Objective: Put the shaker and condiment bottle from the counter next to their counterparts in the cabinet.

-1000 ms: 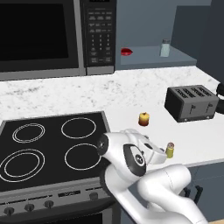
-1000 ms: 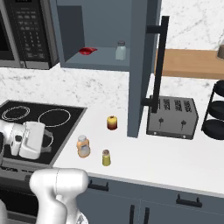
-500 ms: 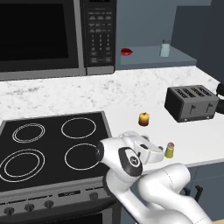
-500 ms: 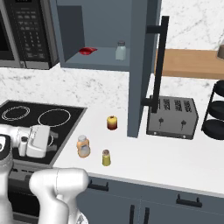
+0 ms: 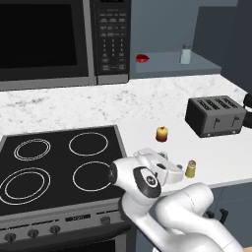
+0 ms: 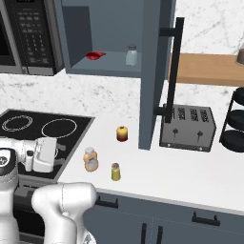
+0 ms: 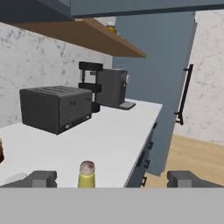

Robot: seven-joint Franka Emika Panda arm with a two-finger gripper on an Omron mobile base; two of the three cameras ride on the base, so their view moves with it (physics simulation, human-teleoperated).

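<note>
On the counter (image 6: 157, 167), near its front edge, the shaker (image 6: 115, 172) stands upright, yellow-green with a reddish-brown top. Just to its left in the right base view stands the condiment bottle (image 6: 90, 159), orange with a pale cap, also upright and apart from the shaker. A red-yellow candle (image 6: 122, 134) sits further back on the worktop, nearer the cabinet door (image 6: 151, 71).

The gripper (image 7: 111, 178) is held well above the counter, higher than the shaker. In the hand view its two finger tips (image 7: 41, 178) stand well apart at either side of the frame, so the claw is spread and grips nothing. The shaker (image 7: 86, 173) appears between them, left of centre, not touching either tip.

In the left base view the hand sits beside the stove (image 5: 54, 167), with the shaker (image 5: 190, 169) just to its right.

The cabinet (image 6: 102, 38) is open. On its shelf ledge the pale grey-capped shaker (image 6: 131, 55) stands upright and the small red item (image 6: 95, 55) lies to its left, well apart from it. The microwave (image 6: 28, 38) adjoins the cabinet on the left. A dark toaster (image 6: 187, 127) sits on the counter right of the cabinet door; in the hand view it lies beyond the shaker, with a coffee machine (image 7: 109, 86) further back.
</note>
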